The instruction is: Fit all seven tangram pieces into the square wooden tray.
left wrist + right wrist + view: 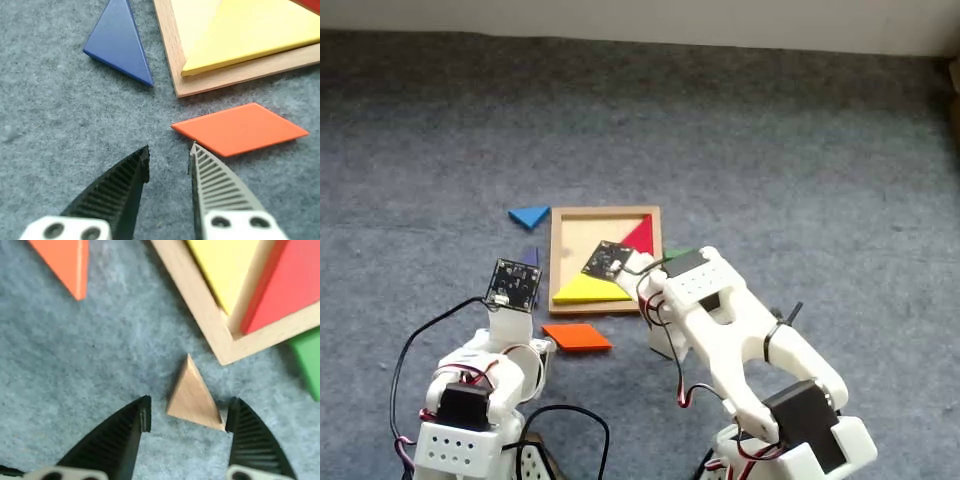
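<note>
The square wooden tray [557, 262] holds a yellow triangle [588, 290] and a red triangle [642, 235]. My right gripper [189, 415] is open, its fingers on either side of a small plain-wood triangle [192, 395] that lies on the carpet just off a tray corner [210, 325]. My left gripper [169, 157] is open with nothing in it, its tips just short of the orange parallelogram [240, 129] beside the tray [200, 82]. A dark blue triangle [120, 42] lies flat a little farther off. A light blue triangle [528, 215] sits at the tray's far left corner.
A green piece [307, 360] lies on the carpet against the tray's outer right side, partly under the right arm [720, 310]. The left arm [490, 390] stands at the near left. Grey carpet stretches open beyond the tray and to both sides.
</note>
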`<state>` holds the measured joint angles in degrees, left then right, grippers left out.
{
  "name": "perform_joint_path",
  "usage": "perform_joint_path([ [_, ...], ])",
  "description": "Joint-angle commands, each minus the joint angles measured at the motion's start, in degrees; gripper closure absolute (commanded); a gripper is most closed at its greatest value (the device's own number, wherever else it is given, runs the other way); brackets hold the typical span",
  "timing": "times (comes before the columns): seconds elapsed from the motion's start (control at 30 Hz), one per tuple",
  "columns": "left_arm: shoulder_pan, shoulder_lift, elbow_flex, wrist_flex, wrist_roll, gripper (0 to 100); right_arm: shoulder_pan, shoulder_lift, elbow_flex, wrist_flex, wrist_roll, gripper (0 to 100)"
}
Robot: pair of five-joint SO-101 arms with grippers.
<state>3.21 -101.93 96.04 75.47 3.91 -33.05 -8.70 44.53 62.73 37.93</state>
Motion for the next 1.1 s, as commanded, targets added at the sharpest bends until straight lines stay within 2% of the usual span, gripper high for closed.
perform_joint_path([
  [0.0,0.92,-2.07,1.1,0.18,0.35,85,0.57,-0.22,-1.63,-0.92,2.11,75.7],
  [0.13,0.92,-2.07,1.1,0.18,0.35,85,1.98,0.22,-1.54,-2.42,2.37,77.1],
  [0.3,0.92,-2.07,1.1,0.18,0.35,85,3.82,3.91,-2.15,-3.47,2.55,86.4],
  [0.77,0.92,-2.07,1.1,0.18,0.35,85,4.0,4.79,-2.15,-0.4,2.11,89.0],
  [0.87,0.92,-2.07,1.1,0.18,0.35,85,3.91,1.27,-2.24,-0.4,1.93,93.6],
  [1.07,0.92,-2.07,1.1,0.18,0.35,85,3.74,-9.63,-2.24,-0.57,-3.25,93.9],
])
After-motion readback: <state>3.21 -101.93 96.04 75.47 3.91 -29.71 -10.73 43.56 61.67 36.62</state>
